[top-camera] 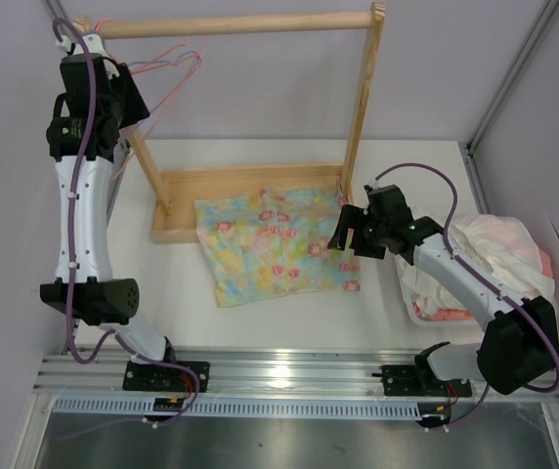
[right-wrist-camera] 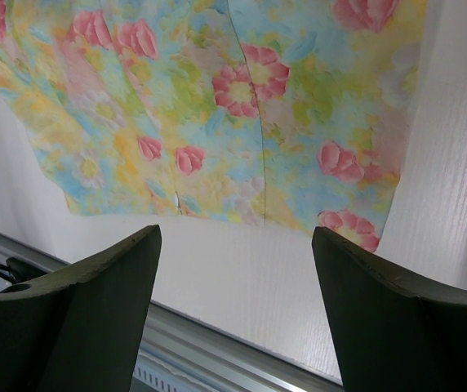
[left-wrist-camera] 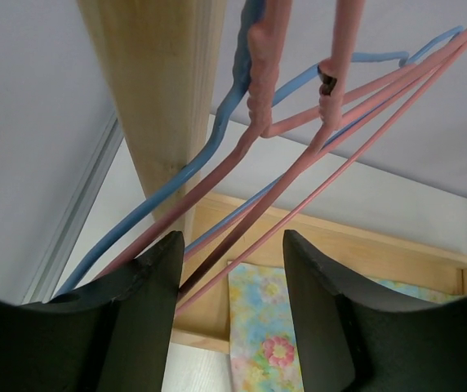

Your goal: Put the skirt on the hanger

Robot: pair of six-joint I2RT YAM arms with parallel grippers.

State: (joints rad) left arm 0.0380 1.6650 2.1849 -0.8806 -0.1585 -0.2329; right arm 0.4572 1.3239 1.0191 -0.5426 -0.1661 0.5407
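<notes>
Two arms, left gripper [left-wrist-camera: 230, 245] spread high beside hanger [left-wrist-camera: 268, 57], right gripper [right-wrist-camera: 235, 245] spread above skirt [right-wrist-camera: 242, 90].

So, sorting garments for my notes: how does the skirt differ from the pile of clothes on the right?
The skirt lies spread flat, pastel with pink flowers; the pile of clothes is bunched up, white and pink. The skirt sits mid-table; the pile sits at the right edge, partly under the right arm. Both are cloth.

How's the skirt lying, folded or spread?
Spread: skirt lies flat and open on the table, its upper part overlapping the rack base.
</notes>
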